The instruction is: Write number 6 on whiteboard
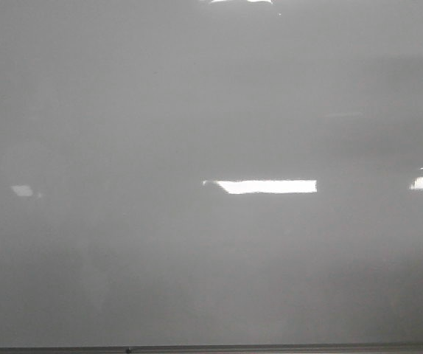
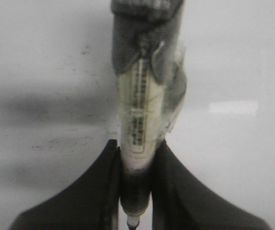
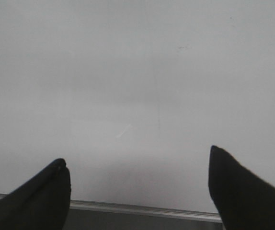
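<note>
The whiteboard (image 1: 211, 110) is big, shiny and pale grey. It fills almost the whole front view. A thin dark edge runs along its near side, at the bottom of that picture. Bright white patches of light shine on it, one near the middle and one at the right.

No black number shows on the board in any of the three views.

The left gripper (image 2: 136, 146) is closed tight on a marker (image 2: 136, 120). The marker is pale with a printed label, and its far end looks wrapped in something grey, though the picture is blurry there. It points out over the board.

The right gripper (image 3: 138, 165) is wide open and holds nothing. Its two dark fingers (image 3: 41, 191) sit far apart, near the board's metal edge strip (image 3: 142, 209).
</note>
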Tool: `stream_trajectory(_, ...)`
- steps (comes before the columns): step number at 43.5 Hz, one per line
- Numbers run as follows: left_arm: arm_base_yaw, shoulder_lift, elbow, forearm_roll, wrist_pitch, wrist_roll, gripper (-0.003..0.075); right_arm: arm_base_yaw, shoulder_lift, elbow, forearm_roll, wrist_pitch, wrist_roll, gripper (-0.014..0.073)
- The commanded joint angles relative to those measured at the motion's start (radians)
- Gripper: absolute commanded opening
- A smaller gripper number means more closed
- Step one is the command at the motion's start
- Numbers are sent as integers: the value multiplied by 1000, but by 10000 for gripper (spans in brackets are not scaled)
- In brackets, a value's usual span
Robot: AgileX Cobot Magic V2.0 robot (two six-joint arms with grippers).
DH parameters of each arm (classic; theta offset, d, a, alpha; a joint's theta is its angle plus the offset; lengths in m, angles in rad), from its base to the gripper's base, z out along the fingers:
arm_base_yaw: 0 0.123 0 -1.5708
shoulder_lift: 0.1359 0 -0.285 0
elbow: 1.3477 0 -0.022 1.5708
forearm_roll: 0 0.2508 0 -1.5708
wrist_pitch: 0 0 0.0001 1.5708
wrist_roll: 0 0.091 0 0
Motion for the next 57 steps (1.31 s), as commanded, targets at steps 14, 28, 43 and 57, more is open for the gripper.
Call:
stream_trajectory(14,-224,-99,-267,-71,530,362,-20,-8,151,-253,52,259,-119,592)
stream_trajectory(28,-512,-53,-315,-110,608,494,-20,71,331,-387,197,370,-462,592)
stream_trajectory(43,-756,69,-386,-104,594,609,-20,347,461,-512,219,436,-756,592)
stream_trajectory(57,-850,81,-403,-90,548,678,-20,485,478,-540,539,382,-1096,592)
